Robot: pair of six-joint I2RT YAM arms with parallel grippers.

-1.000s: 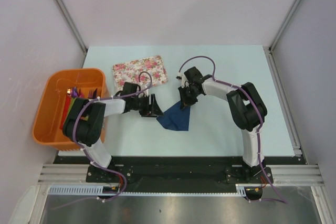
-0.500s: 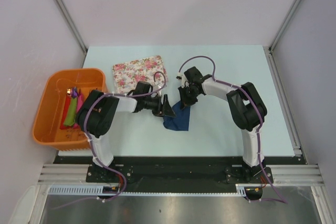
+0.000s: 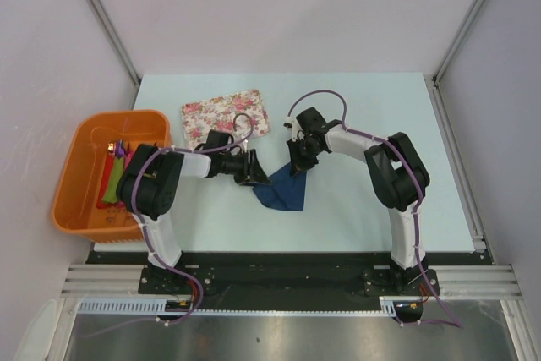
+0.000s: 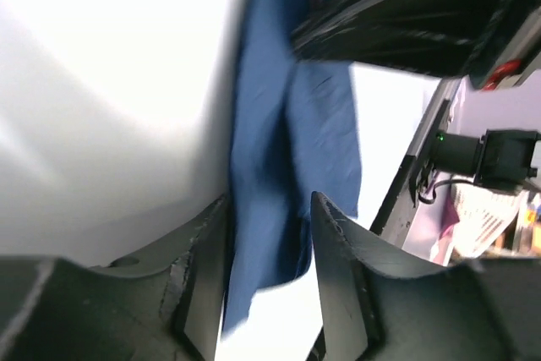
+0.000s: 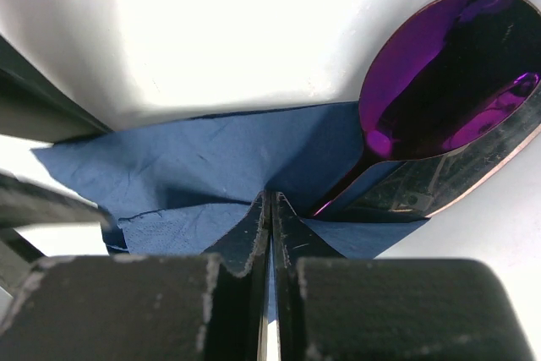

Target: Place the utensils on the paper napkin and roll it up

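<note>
Tear risk under opposing pulls: pinched paper napkin (image 5: 194, 166) in closed right gripper (image 5: 270, 198), straddled edge with half-open, empty left gripper (image 4: 269, 210).

Handle of purple spoon (image 5: 444, 73) hidden beneath napkin (image 5: 211, 166)

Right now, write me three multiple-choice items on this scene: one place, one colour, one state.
1. The orange basket sits: A. at the table's left side; B. at its right side; C. at its far edge.
2. The spoon bowl is: A. green; B. purple; C. red.
3. The right hand is: A. wide open; B. half open; C. shut on the napkin.
Answers: A, the top view shows it at the left; B, the wrist view shows a glossy purple bowl; C, its fingers meet, pinching blue paper.
</note>
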